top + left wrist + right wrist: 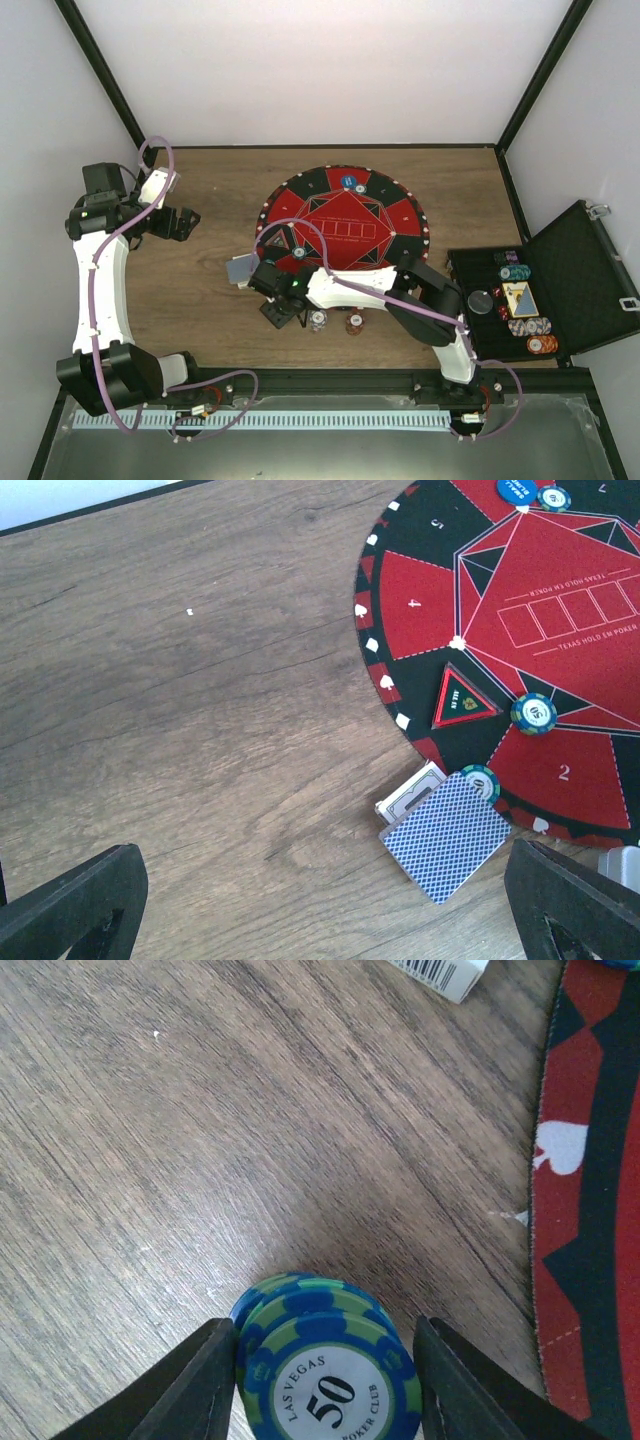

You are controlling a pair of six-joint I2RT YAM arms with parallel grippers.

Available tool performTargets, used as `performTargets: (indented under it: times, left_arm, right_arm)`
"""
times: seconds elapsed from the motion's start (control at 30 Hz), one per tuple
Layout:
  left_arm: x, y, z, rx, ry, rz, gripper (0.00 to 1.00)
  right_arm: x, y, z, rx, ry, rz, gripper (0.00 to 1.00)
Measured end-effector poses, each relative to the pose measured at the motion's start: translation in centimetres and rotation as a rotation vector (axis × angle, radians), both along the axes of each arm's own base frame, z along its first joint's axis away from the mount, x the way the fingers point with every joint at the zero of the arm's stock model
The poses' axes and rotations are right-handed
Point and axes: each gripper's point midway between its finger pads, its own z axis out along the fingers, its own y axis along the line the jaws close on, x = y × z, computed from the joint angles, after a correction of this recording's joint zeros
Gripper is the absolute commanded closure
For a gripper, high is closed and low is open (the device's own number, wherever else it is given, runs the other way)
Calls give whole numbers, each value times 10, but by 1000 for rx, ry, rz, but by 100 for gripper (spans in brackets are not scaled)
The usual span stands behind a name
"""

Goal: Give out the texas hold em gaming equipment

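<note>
On the wooden table (210, 330), left of centre in the top view, the right gripper (325, 1325) is closing on a stack of blue chips (325, 1365) near the rim of the red-and-black mat (385, 215), while the left gripper (322, 852) hangs wide open at upper left.

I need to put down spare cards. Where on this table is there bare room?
Bare wood lies between the left gripper and the mat, and between the mat and the case, far side. The near edge is crowded: cards, right gripper closing on blue chips, two chip stacks.
</note>
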Motion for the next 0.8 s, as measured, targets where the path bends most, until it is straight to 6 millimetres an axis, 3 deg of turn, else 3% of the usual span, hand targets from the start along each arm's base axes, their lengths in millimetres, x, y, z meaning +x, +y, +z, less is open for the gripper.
performTargets:
  times: [0.47,0.8]
  left_arm:
    - [0,1,0,6,-2,-4,0]
    - [0,2,0,8,-4,-2,0]
  right_arm:
    - [1,0,2,-5,-2,4,81]
    - [2,-4,5,-35,-10,-1,92]
